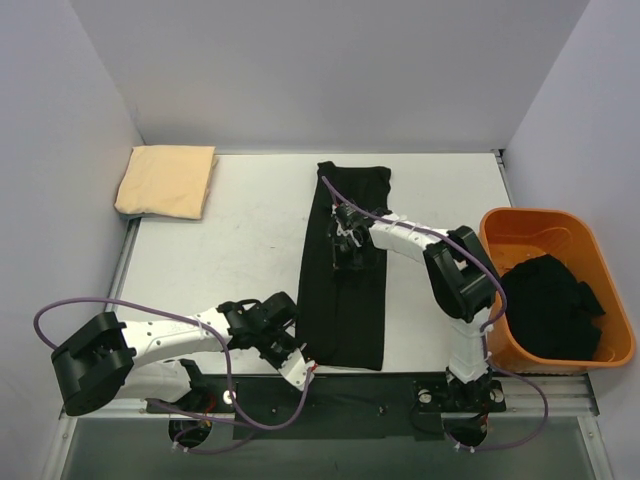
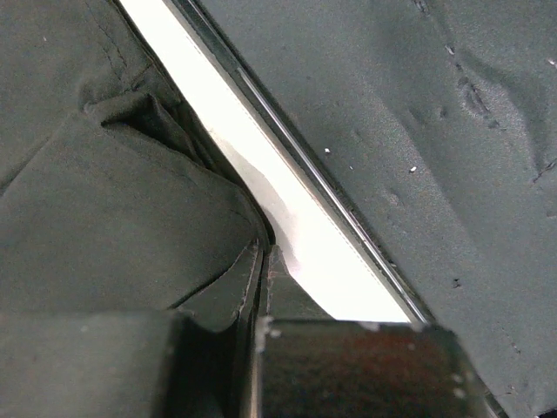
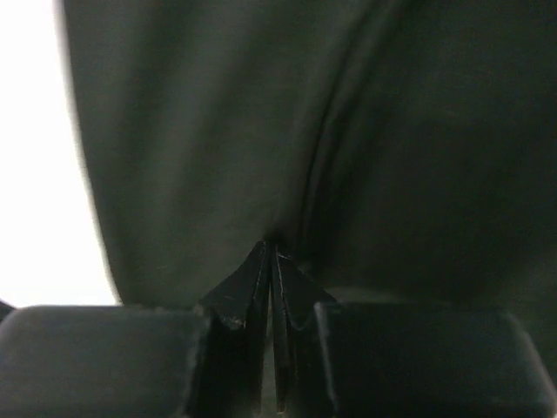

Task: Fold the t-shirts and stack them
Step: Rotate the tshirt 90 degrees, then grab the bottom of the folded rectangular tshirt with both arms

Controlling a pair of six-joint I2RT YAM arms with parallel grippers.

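A black t-shirt (image 1: 345, 290) lies on the table as a long strip folded lengthwise, running from far to near. My left gripper (image 1: 302, 364) is at the strip's near-left corner. In the left wrist view its jaws (image 2: 265, 258) are shut, with the edge of the black cloth (image 2: 113, 218) running into the tips. My right gripper (image 1: 350, 248) is over the strip's middle. It is nearly shut (image 3: 271, 251) and empty, moving over the black cloth (image 3: 200, 139), and a crease runs up from its tips. A folded pale yellow-tan t-shirt (image 1: 166, 181) lies at the far left.
An orange bin (image 1: 531, 229) stands at the right edge with more black t-shirts (image 1: 553, 305) heaped inside. A black foam strip (image 1: 380, 385) runs along the table's near edge and also shows in the left wrist view (image 2: 418, 131). Grey walls enclose the table.
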